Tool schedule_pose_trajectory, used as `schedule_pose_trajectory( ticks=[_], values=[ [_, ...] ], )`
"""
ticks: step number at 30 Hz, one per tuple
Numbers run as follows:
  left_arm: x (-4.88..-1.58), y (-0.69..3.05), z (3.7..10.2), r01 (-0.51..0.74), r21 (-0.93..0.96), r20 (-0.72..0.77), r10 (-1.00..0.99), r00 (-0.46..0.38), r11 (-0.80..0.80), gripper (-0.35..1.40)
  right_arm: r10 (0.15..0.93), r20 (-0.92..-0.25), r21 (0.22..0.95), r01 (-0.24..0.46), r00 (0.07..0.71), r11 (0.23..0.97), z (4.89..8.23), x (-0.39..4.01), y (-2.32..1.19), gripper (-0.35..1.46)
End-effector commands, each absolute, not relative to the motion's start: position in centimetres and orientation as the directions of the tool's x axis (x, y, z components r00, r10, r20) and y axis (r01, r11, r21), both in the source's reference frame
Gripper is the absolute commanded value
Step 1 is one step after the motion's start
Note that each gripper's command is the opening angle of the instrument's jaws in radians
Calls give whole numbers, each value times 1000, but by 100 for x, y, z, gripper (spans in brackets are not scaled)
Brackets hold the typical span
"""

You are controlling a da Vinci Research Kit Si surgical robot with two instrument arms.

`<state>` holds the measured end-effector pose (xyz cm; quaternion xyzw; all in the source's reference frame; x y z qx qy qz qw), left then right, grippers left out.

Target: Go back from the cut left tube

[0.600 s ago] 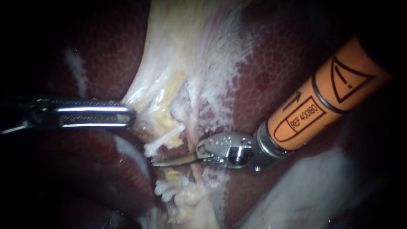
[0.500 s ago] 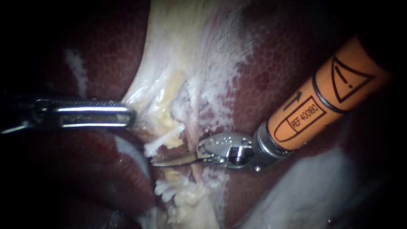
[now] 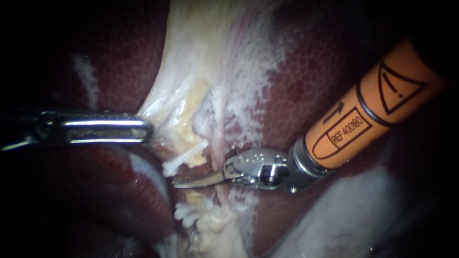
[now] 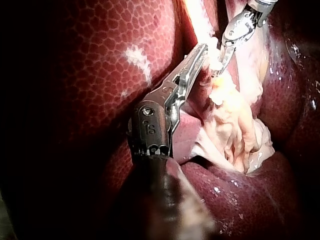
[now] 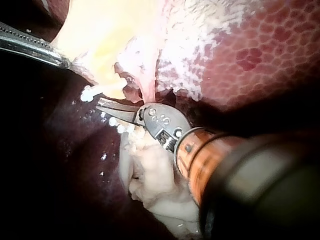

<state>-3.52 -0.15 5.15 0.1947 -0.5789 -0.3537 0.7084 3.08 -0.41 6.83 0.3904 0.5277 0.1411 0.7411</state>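
Tapering shut, the right instrument's steel claw point(image 3: 179, 182) lies between the cut tube's point(image 3: 185, 159) frayed white stumps; the left instrument's ribbed claw point(image 3: 145, 129) clamps pale membrane point(image 3: 165, 102)

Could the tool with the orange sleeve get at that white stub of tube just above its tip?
Probably yes. The right instrument holds its shut blades just below the white stub of the cut tube, with nothing between them; a small lift should do.

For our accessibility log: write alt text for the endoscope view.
An orange-shafted right instrument enters from the upper right, its thin curved metal jaws shut and empty, lying between the two white ends of a cut tube amid pale tissue on dark red mottled liver. The silver slotted left instrument grips that pale tissue's edge.
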Motion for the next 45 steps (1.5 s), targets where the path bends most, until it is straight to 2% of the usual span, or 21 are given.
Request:
schedule_pose_trajectory(
  ticks=[1,6,8,17,20,28,37,43,45],
  values=[
    [-351,-15,516,276,685,683,-727,80,674,-35,616,-678,722,203,401,661,683,306,-41,19],
    [-351,-15,516,275,685,683,-726,80,674,-35,602,-695,706,214,394,675,683,305,-41,57],
    [-351,-15,516,275,685,683,-727,80,674,-35,596,-704,698,220,386,682,683,305,-40,64],
    [-351,-15,517,275,685,683,-726,80,674,-35,597,-703,699,221,387,680,681,301,-37,66],
    [-351,-14,517,275,685,683,-726,80,674,-35,598,-703,699,220,386,680,680,298,-36,61],
    [-351,-14,518,275,685,683,-726,80,674,-35,594,-709,692,209,381,691,672,275,-26,61],
    [-350,-14,519,274,685,683,-726,80,675,-35,563,-741,653,199,367,731,661,235,-12,79],
    [-350,-14,519,274,685,683,-726,80,675,-35,511,-784,587,153,351,795,650,199,8,94],
    [-350,-14,519,274,685,683,-726,80,675,-35,491,-799,560,130,348,818,645,189,15,104]
  ],
)
